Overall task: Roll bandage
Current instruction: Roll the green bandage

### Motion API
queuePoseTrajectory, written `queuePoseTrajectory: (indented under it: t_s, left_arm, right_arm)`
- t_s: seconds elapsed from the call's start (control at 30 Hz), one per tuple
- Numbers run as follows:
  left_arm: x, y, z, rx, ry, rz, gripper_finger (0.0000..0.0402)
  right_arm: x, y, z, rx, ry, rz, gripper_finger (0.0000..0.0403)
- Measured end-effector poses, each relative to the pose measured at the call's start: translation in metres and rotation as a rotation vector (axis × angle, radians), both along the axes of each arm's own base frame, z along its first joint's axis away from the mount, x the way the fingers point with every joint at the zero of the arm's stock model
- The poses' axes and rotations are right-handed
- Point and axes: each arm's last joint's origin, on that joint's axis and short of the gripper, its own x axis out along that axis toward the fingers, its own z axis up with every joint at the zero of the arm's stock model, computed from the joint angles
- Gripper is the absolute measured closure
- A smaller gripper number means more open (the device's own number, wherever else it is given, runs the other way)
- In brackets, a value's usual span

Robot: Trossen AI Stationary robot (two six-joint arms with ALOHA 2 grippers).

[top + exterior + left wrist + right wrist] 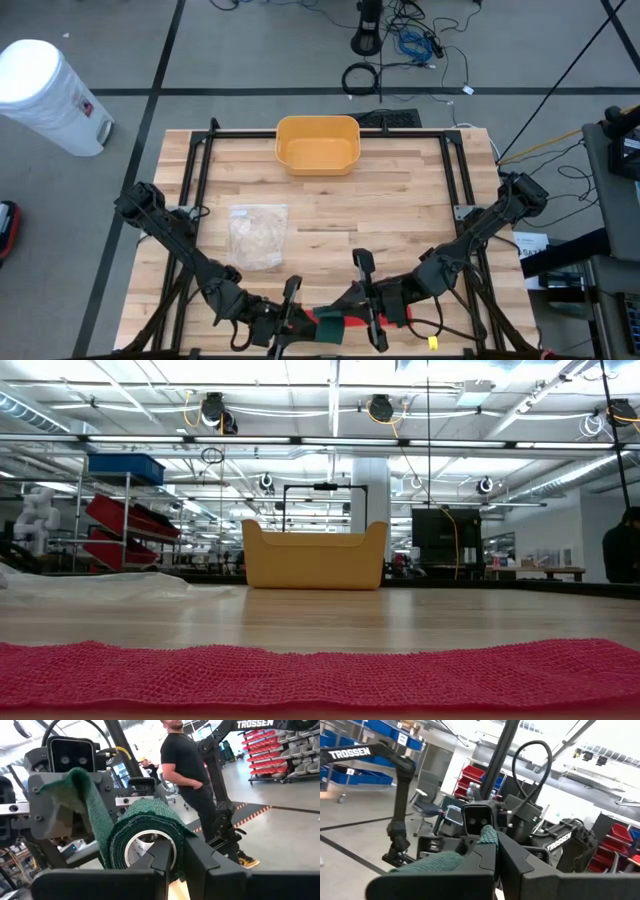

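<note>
Pinching green bandage roll (145, 840): left tool (172, 855); right tool (492, 847) clamps bandage tail (487, 836).

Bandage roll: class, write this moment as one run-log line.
stage: rolling | left gripper: shut on green bandage roll | right gripper: shut on bandage tail | red bandage: flat on table

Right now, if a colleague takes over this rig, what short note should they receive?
Left gripper: shut on the green bandage roll, at the table's near edge.
Right gripper: shut on the bandage's loose end, facing the left one.
A red bandage lies flat near the same edge.
Yellow bin and plastic bag: untouched.
Done: green partly rolled. Left: finish rolling; red not rolled.
</note>
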Motion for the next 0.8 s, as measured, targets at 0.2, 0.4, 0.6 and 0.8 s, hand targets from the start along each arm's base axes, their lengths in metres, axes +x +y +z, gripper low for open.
queuePoseTrajectory:
  t_s: [0.2,0.4,0.6,0.8]
  left_arm:
    - [0.001,0.003,0.0,-0.012,0.008,0.083,0.0363]
    - [0.003,0.006,0.001,-0.019,0.002,0.099,0.0363]
    - [0.007,0.01,0.001,-0.018,0.002,0.114,0.0363]
    - [0.009,0.012,0.0,-0.015,0.005,0.119,0.0363]
  right_arm:
    - [-0.005,0.007,0.0,-0.005,-0.002,0.017,0.0403]
    - [-0.006,0.007,0.0,-0.003,-0.004,0.018,0.0403]
    - [-0.006,0.008,0.0,-0.005,-0.003,0.02,0.0399]
    - [-0.007,0.01,-0.002,-0.019,0.013,0.027,0.039]
